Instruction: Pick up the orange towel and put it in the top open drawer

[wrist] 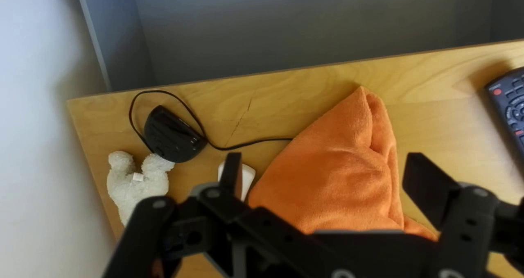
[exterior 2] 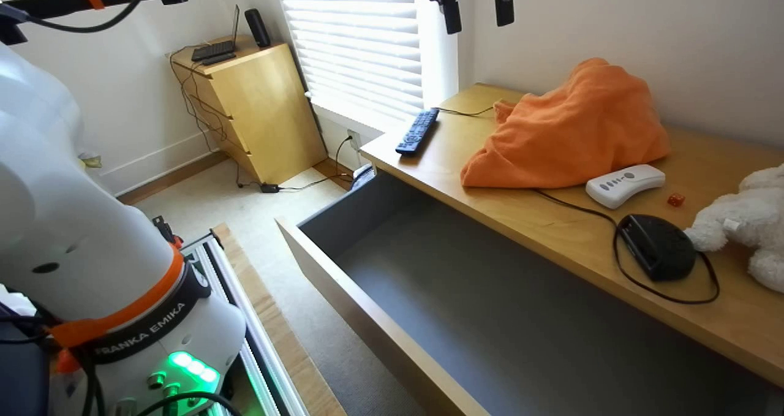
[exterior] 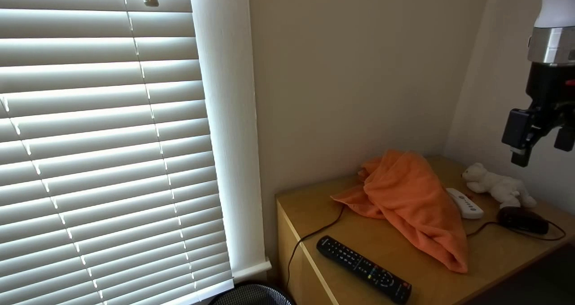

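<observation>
The orange towel (exterior: 413, 206) lies in a crumpled heap on the wooden dresser top. It also shows in an exterior view (exterior 2: 569, 134) and in the wrist view (wrist: 327, 179). My gripper (wrist: 325, 167) is open and empty, with its fingers apart above the towel. In both exterior views the gripper (exterior: 542, 150) (exterior 2: 479, 22) hangs well above the dresser top, touching nothing. The open drawer (exterior 2: 465, 318) is pulled out below the dresser's front edge, with a bare grey inside. Its inside also shows at the top of the wrist view (wrist: 319, 28).
A black remote (exterior 2: 418, 132), a white remote (exterior 2: 625, 185), a small red cube (exterior 2: 676, 200), a black device with a cable (exterior 2: 656, 247) and a white plush toy (exterior 2: 753, 226) lie around the towel. Walls stand behind the dresser and at one end. A window blind (exterior: 103, 139) is nearby.
</observation>
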`<act>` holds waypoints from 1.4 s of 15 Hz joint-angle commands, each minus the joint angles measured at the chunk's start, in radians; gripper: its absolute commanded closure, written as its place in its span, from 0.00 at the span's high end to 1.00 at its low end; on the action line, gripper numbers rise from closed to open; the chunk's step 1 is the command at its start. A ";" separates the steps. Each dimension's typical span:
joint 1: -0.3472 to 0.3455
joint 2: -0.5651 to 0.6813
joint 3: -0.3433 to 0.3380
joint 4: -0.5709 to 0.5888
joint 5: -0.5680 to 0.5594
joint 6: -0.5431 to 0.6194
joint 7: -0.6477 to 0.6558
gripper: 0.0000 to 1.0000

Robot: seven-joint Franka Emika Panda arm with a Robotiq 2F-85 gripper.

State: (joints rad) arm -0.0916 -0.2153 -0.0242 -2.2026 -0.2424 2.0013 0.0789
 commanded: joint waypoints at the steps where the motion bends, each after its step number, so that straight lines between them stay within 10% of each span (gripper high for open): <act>1: 0.001 0.112 -0.060 0.076 0.112 0.054 -0.119 1.00; 9: -0.051 0.418 -0.099 0.258 0.424 0.251 -0.373 1.00; 21: -0.139 0.777 0.027 0.475 0.432 0.494 -0.492 1.00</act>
State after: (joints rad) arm -0.1870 0.4853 -0.0400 -1.7965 0.1718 2.4878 -0.3682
